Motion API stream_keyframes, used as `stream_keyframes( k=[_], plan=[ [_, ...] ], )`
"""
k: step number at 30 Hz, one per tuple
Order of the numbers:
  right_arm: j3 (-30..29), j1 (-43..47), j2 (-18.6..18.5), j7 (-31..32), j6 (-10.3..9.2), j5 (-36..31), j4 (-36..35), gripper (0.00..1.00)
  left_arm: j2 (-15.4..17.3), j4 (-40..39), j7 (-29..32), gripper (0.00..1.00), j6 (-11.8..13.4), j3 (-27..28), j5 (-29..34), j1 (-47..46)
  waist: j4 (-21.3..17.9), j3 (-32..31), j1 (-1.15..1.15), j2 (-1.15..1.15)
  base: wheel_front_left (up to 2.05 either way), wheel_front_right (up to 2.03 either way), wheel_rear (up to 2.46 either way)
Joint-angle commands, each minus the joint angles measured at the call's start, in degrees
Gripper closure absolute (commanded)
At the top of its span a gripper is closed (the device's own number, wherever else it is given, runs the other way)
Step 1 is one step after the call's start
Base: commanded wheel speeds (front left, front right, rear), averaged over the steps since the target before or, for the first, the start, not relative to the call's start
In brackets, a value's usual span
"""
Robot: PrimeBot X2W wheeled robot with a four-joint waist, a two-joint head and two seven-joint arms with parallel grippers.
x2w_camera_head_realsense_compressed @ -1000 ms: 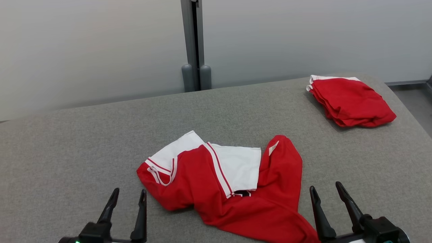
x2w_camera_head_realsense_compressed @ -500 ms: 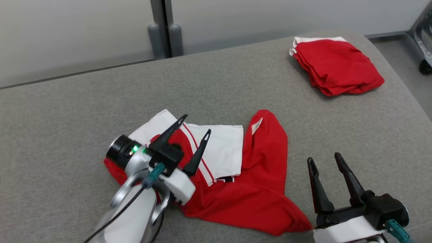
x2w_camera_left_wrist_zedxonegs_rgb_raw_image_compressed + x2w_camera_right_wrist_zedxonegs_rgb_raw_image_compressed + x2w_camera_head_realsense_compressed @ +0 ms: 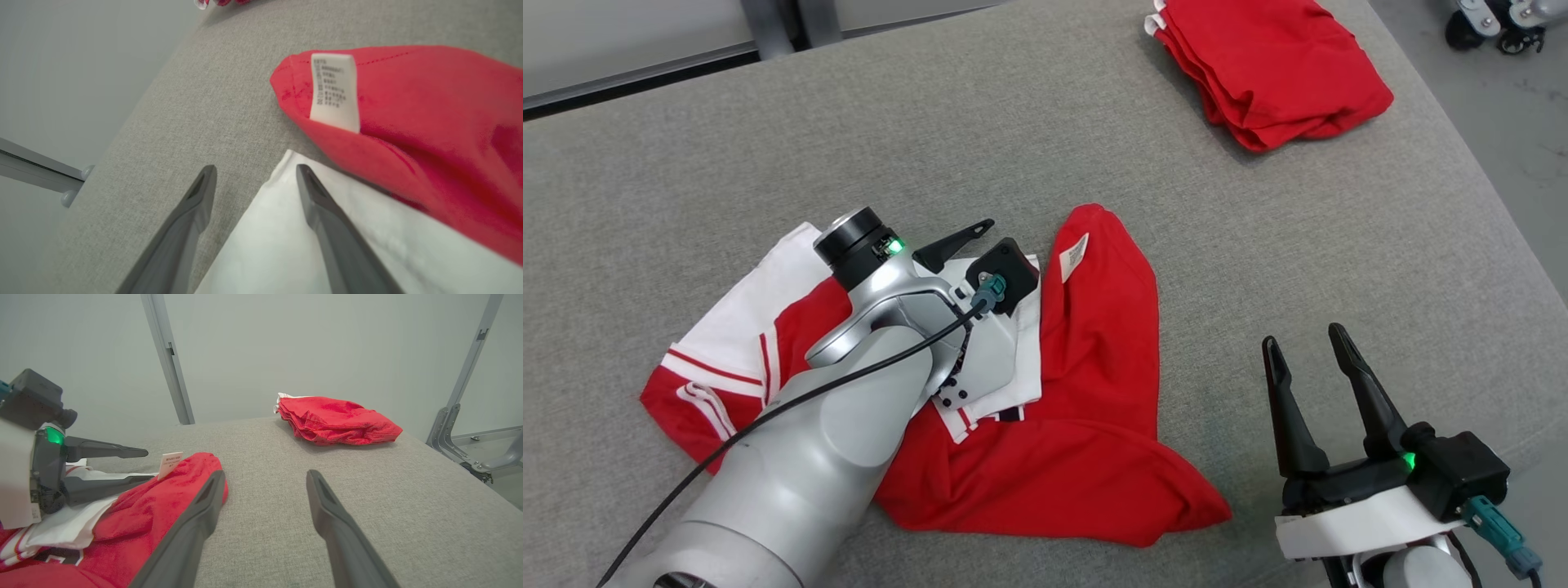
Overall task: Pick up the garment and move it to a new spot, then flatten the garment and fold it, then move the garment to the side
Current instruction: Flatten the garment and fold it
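Observation:
The crumpled red and white garment (image 3: pixel 1103 343) lies at the middle of the grey table (image 3: pixel 1258 229). My left arm reaches across it, and the left gripper (image 3: pixel 1001 245) hovers open at the far edge of the white panel. In the left wrist view the left gripper (image 3: pixel 255 171) has one finger over a white fabric corner and the other over bare table, beside the garment's (image 3: pixel 429 106) white label (image 3: pixel 335 92). My right gripper (image 3: pixel 1304 339) stands open over bare table, right of the garment and holding nothing. The right wrist view shows the right gripper (image 3: pixel 265 473), the garment (image 3: pixel 163 498) and the left gripper (image 3: pixel 149 464).
A folded red garment (image 3: pixel 1270 69) rests at the table's far right corner, also in the right wrist view as the folded pile (image 3: pixel 335 420). The table's right edge drops to the floor, where a wheeled base (image 3: pixel 1494 16) stands. A metal post (image 3: pixel 167 355) rises behind the table.
The head camera has tilted down and shifted. My left arm has come up from the lower left over the garment to its far white edge. The right gripper has stayed open beside it.

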Motion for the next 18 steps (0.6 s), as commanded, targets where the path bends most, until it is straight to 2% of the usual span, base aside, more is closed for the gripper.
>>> stream_keyframes(
  k=[1, 4, 9, 10, 11, 12, 13, 18],
  plan=[
    [-0.02, -0.67, -0.06, -0.01, -0.1, 0.31, -0.19, 0.0, 0.51, 1.53, 0.4, 0.0, -0.05, -1.23, -0.92, -1.45, -1.38, 1.06, 0.0, 0.0, 0.0, 0.0, 0.0],
    [-0.37, -0.22, -0.06, -0.01, -0.1, 0.88, -0.22, 0.0, 0.61, 5.34, 1.92, 0.0, -0.06, -5.64, -4.04, -2.53, -1.84, 0.97, 0.0, 0.0, 0.0, 0.0, 0.0],
    [0.05, -0.19, -0.07, -0.01, -0.1, 1.29, -0.28, 0.0, 1.1, 6.98, 1.15, 0.0, -0.07, -9.46, -6.14, -3.89, -2.34, 0.98, 0.0, 0.0, 0.0, 0.0, 0.0],
    [0.16, -0.44, -0.07, -0.01, -0.1, 1.48, -0.33, 0.0, 1.08, 7.37, 1.14, 0.15, -0.07, -10.56, -6.61, -4.02, -2.53, 1.08, 0.0, 0.0, 0.0, 0.0, 0.0],
    [0.26, -0.7, -0.07, -0.01, -0.1, 1.62, -0.37, 0.0, 0.96, 7.68, 1.25, 0.51, -0.07, -11.8, -7.29, -4.1, -2.69, 1.17, 0.0, 0.0, 0.0, 0.0, 0.0],
    [0.36, -0.9, -0.07, -0.01, -0.1, 1.72, -0.39, 0.0, 0.97, 7.97, 1.57, 0.65, -0.08, -13.22, -7.98, -4.34, -2.84, 1.27, 0.0, 0.0, 0.0, 0.0, 0.0],
    [0.43, -1.04, -0.07, -0.01, -0.1, 1.83, -0.4, 0.0, 1.02, 8.22, 1.82, 0.99, -0.09, -14.72, -8.59, -4.57, -2.95, 1.36, 0.0, 0.0, 0.0, 0.0, 0.0],
    [0.36, -0.92, -0.07, -0.01, -0.1, 1.71, -0.39, 0.0, 3.11, 9.44, 1.62, 1.0, -0.07, -21.65, -11.05, -6.64, -3.26, 1.49, 0.0, 0.0, 0.0, 0.0, 0.0]
  ],
)
